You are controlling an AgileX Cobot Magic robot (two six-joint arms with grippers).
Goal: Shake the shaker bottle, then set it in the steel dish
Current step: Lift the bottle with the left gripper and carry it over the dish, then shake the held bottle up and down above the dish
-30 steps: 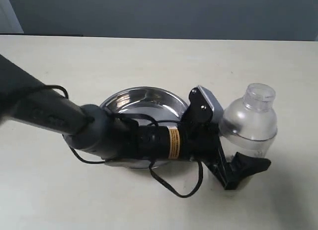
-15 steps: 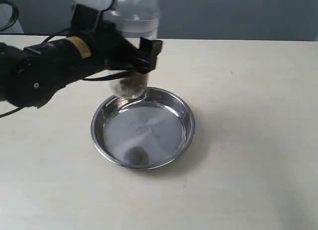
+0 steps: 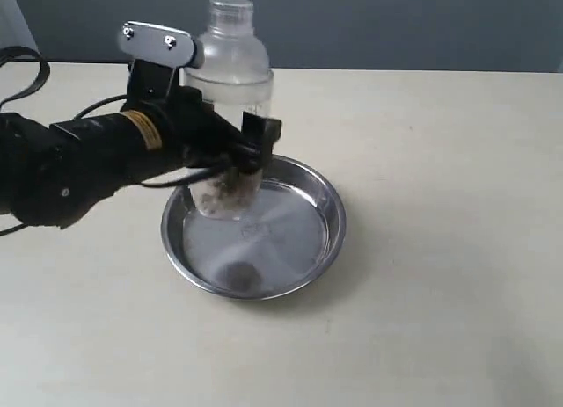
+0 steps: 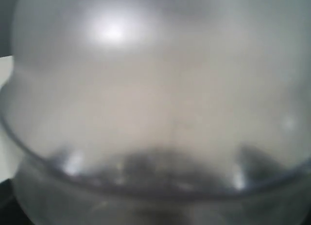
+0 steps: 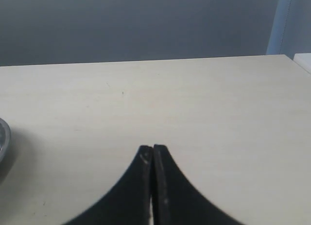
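Note:
The shaker bottle (image 3: 230, 82) stands upright in my left gripper (image 3: 237, 152), which is shut on its body; brownish granules lie at its bottom. Its base hangs over the far-left part of the steel dish (image 3: 321, 240), and I cannot tell whether it touches the pan. In the left wrist view the shaker bottle (image 4: 155, 89) fills the picture as a frosted blur and hides the jaws. My right gripper (image 5: 153, 148) is shut with nothing in it, well above bare tabletop; the steel dish (image 5: 2, 137) shows as a sliver at that frame's edge.
The cream table (image 3: 440, 161) stretches around the dish, with a dark wall behind it. The left arm's black cable (image 3: 26, 60) loops at the far left. The right arm does not show in the exterior view.
The left gripper swung the bottle from the dish's right side up over its far-left rim, then lowered it toward the pan. The bottle now sits lower than half a second ago.

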